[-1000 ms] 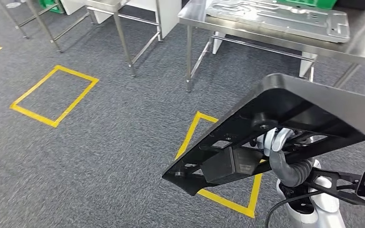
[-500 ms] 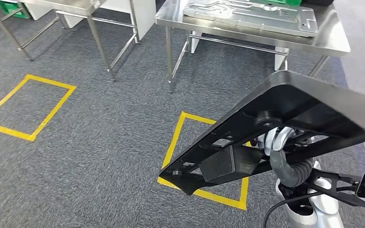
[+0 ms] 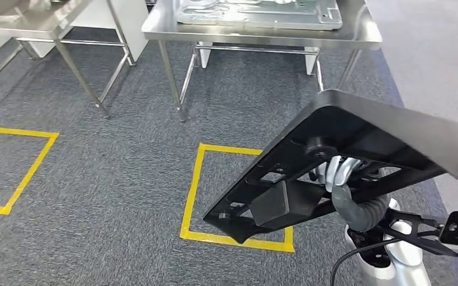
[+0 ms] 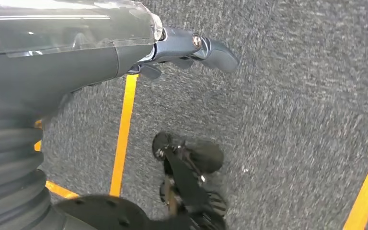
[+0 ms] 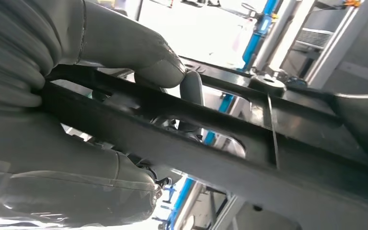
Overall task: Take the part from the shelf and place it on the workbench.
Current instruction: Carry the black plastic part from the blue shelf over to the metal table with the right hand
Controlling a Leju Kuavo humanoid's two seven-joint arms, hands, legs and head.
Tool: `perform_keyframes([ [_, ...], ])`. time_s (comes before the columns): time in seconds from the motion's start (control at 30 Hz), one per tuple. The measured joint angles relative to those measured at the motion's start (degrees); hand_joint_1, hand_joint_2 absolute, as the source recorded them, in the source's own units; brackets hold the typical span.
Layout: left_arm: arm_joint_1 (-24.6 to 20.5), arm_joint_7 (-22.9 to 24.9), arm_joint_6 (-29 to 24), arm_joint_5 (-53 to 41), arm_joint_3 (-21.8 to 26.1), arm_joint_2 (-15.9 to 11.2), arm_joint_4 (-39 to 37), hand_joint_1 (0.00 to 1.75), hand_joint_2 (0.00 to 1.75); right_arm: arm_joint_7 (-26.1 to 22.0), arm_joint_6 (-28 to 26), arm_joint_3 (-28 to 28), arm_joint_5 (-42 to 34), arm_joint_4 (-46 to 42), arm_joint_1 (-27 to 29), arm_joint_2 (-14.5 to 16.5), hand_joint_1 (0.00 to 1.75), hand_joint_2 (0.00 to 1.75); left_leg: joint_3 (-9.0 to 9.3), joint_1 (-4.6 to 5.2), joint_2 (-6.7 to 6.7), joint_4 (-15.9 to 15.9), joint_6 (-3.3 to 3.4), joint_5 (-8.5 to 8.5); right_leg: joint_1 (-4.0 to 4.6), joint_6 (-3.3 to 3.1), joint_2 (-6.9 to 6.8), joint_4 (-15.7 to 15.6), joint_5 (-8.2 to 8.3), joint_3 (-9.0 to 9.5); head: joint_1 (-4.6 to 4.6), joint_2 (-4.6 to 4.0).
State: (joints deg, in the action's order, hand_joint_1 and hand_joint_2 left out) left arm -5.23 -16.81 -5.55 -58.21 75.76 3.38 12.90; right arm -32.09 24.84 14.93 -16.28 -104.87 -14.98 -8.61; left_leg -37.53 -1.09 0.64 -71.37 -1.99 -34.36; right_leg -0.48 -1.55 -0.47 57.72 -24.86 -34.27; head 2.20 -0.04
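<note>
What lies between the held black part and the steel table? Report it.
In the head view: grey carpet with a yellow tape square. The black part is short of the steel table.

OBSTACLE: black part (image 3: 358, 143) fills lower right of head view | AHEAD: workbench (image 3: 367, 40) top centre, metal plate (image 3: 262, 12) occupying most of its surface | FREE: bare right edge strip; open carpet (image 3: 95, 179) left

One black part (image 3: 358, 143) hangs at four o'clock, held by one right hand (image 3: 334, 173). One left hand (image 4: 182, 48) hangs over the carpet with its fingers slack. Two steel tables stand ahead: one (image 3: 262, 33) at twelve o'clock, one (image 3: 30, 21) at ten o'clock. One grey metal panel (image 3: 256, 12) lies on the twelve o'clock table. Two yellow tape squares mark the carpet: one (image 3: 194, 179) at six o'clock, one (image 3: 27, 173) at eight o'clock.
</note>
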Motion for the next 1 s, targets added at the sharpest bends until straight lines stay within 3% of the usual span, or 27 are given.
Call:
perform_keyframes([
  [0.03,0.11,0.00,0.07,0.00,0.00,-0.01,0.00,0.00,1.75,0.01,-0.12,0.09,0.25,0.04,0.02,0.00,1.55,1.75,-1.68,0.01,-0.22,-2.69,0.04,-0.50,0.15,-0.11,0.47,0.04,-0.10,0.08,-0.04,0.00],
  [0.07,0.20,0.00,0.17,0.00,0.01,-0.02,0.01,0.00,1.75,0.00,-0.17,0.15,0.43,0.08,0.02,0.00,1.55,1.75,-2.36,0.04,-0.27,-3.19,0.17,0.25,0.30,-0.17,0.93,0.10,-0.22,0.21,-0.04,0.00],
  [0.1,0.24,0.00,0.31,0.00,0.01,-0.03,0.01,0.00,1.75,-0.02,-0.22,0.19,0.54,0.11,0.01,0.00,1.55,1.75,-1.85,0.07,-0.29,-1.24,0.40,2.11,0.42,-0.17,1.34,0.17,-0.36,0.43,-0.04,0.00],
  [0.17,0.21,0.00,0.68,-0.02,0.01,-0.12,0.02,0.00,1.75,-0.13,-0.31,0.19,0.64,0.14,-0.02,0.00,1.55,1.75,1.40,0.29,-0.56,6.79,1.18,6.67,0.66,-0.01,1.89,0.33,-0.77,0.95,-0.01,0.00],
  [0.2,0.14,-0.01,0.86,-0.03,0.00,-0.18,0.02,0.00,1.75,-0.20,-0.40,0.19,0.70,0.15,-0.04,-0.01,1.55,1.75,2.87,0.42,-0.70,10.18,1.53,8.05,0.78,0.18,2.09,0.43,-0.97,1.09,0.01,0.00],
  [0.27,0.02,-0.02,1.10,-0.05,0.00,-0.30,0.02,0.00,1.75,-0.31,-0.70,0.20,0.90,0.16,0.02,-0.02,1.55,1.75,4.11,0.70,-0.88,13.04,2.03,8.60,0.79,0.72,2.30,0.50,-1.18,1.11,0.04,0.00],
  [0.37,-0.03,-0.10,1.33,-0.09,-0.02,-0.27,0.02,0.00,1.75,-0.42,-1.13,0.21,1.34,0.08,0.13,-0.02,1.55,1.75,4.53,0.50,-0.64,13.96,2.76,9.05,0.61,1.66,2.18,0.88,-1.68,1.03,0.05,0.00],
  [0.43,-0.05,-0.20,1.50,-0.14,-0.04,-0.22,0.02,0.00,1.75,-0.64,-1.27,0.22,1.61,0.01,0.16,-0.02,1.55,1.75,4.93,0.16,-0.37,14.63,3.25,9.32,0.50,2.24,1.63,4.85,-4.14,-0.77,0.16,0.00],
  [0.5,-0.04,-0.37,1.62,-0.15,-0.04,-0.23,0.02,0.00,1.75,-1.00,-1.45,0.30,1.98,0.02,0.38,-0.02,1.55,1.75,4.95,0.18,-0.24,14.69,3.41,9.24,0.12,2.78,1.19,12.44,-7.60,-4.71,0.25,0.00],
  [0.53,-0.01,-0.46,1.67,-0.15,-0.04,-0.23,0.02,0.00,1.75,-1.14,-1.60,0.35,2.20,0.03,0.55,-0.02,1.55,1.75,4.95,0.17,-0.20,14.68,3.38,9.17,-0.12,3.04,1.09,15.44,-8.41,-6.40,0.25,0.00],
  [0.57,0.02,-0.55,1.70,-0.15,-0.04,-0.23,0.02,0.00,1.75,-1.22,-1.74,0.43,2.37,0.06,0.70,-0.02,1.55,1.75,5.00,0.15,-0.18,14.66,3.29,9.09,-0.36,3.25,0.99,16.53,-8.11,-7.17,0.25,0.00],
  [0.6,0.04,-0.61,1.72,-0.15,-0.04,-0.22,0.02,0.00,1.75,-1.26,-1.87,0.50,2.48,0.08,0.77,-0.02,1.55,1.75,5.11,0.11,-0.17,14.61,3.15,8.99,-0.58,3.41,0.85,15.15,-6.64,-6.68,0.26,0.00],
  [0.67,0.05,-0.69,1.77,-0.16,-0.05,-0.20,0.02,0.00,1.75,-1.29,-2.08,0.66,2.55,0.11,0.73,-0.02,1.55,1.75,5.39,0.02,-0.16,14.37,2.67,8.63,-0.91,3.57,0.34,7.51,-2.52,-3.08,0.27,-0.01],
  [0.73,0.00,-0.70,1.80,-0.17,-0.07,-0.21,0.02,0.00,1.75,-1.28,-2.19,0.76,2.56,0.11,0.64,-0.02,1.55,1.75,5.46,0.18,-0.18,14.00,2.01,8.21,-0.76,3.22,0.03,1.65,-0.55,-0.30,0.22,-0.01],
  [0.83,-0.02,-0.69,1.79,-0.16,-0.07,-0.24,0.02,0.00,1.75,-1.26,-2.27,0.81,2.56,0.10,0.62,-0.05,1.55,1.75,5.50,0.28,-0.05,13.97,0.98,7.87,-0.47,2.05,0.40,0.72,-0.63,0.01,0.13,0.00],
  [0.9,-0.03,-0.68,1.78,-0.15,-0.07,-0.24,0.02,0.00,1.75,-1.26,-2.26,0.83,2.56,0.07,0.51,-0.05,1.55,1.75,4.94,0.07,-0.07,12.36,0.43,6.68,-0.58,1.17,0.53,0.47,-0.59,0.23,0.07,0.00],
  [0.93,-0.03,-0.68,1.78,-0.15,-0.07,-0.23,0.01,0.00,1.75,-1.26,-2.26,0.86,2.55,0.05,0.44,-0.03,1.55,1.75,3.85,-0.01,-0.12,9.94,0.28,5.29,-0.62,0.78,0.53,0.34,-0.58,0.35,0.01,0.00],
  [1.0,0.02,-0.68,1.78,-0.15,-0.07,-0.22,0.01,0.00,1.75,-1.26,-2.25,0.98,2.54,0.08,0.37,-0.02,1.55,1.75,-0.05,-0.03,-0.17,1.99,0.11,1.62,-0.40,0.30,0.57,0.36,-0.74,0.41,-0.11,0.00],
])
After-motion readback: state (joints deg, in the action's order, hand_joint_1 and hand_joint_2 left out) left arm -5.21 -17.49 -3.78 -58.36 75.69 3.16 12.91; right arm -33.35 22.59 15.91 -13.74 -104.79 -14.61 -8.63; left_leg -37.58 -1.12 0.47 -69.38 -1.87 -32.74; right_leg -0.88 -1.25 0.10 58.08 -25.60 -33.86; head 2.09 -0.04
